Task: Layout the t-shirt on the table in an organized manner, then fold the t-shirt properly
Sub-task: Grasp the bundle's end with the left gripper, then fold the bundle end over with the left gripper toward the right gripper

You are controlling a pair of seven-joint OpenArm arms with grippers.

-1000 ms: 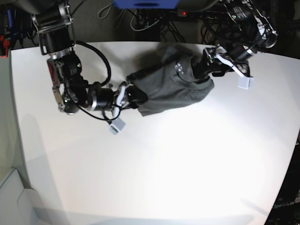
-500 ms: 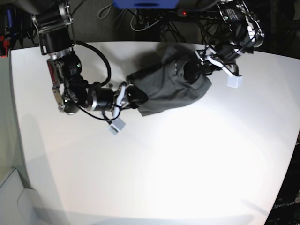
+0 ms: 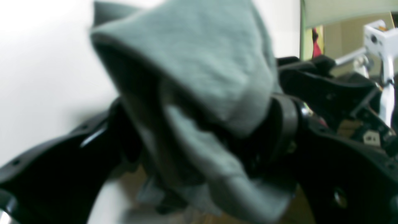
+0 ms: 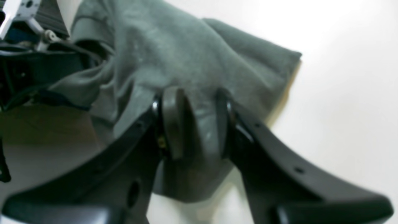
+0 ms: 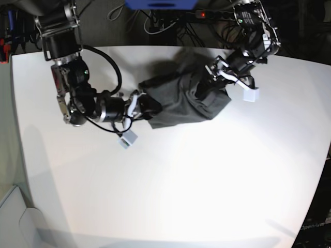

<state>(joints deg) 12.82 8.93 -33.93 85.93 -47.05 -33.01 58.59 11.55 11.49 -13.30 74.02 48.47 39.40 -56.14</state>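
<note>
The dark charcoal-grey t-shirt (image 5: 181, 98) lies bunched on the far middle of the white table (image 5: 170, 175). My right gripper (image 5: 140, 106), on the base view's left, is part open at the shirt's left edge; in the right wrist view a fold of the t-shirt (image 4: 186, 68) lies at its parted fingers (image 4: 172, 124). My left gripper (image 5: 208, 81), on the base view's right, is open over the shirt's right part; in the left wrist view the t-shirt (image 3: 199, 77) drapes over its fingers (image 3: 279, 124).
Cables and dark equipment (image 5: 170, 20) sit beyond the table's far edge. Small white camera blocks hang off each wrist, one at the left (image 5: 128, 138) and one at the right (image 5: 251, 94). White tabletop stretches toward the near edge.
My left gripper has moved left and inward over the shirt, its fingers open, bunching the shirt narrower. My right gripper has stayed put.
</note>
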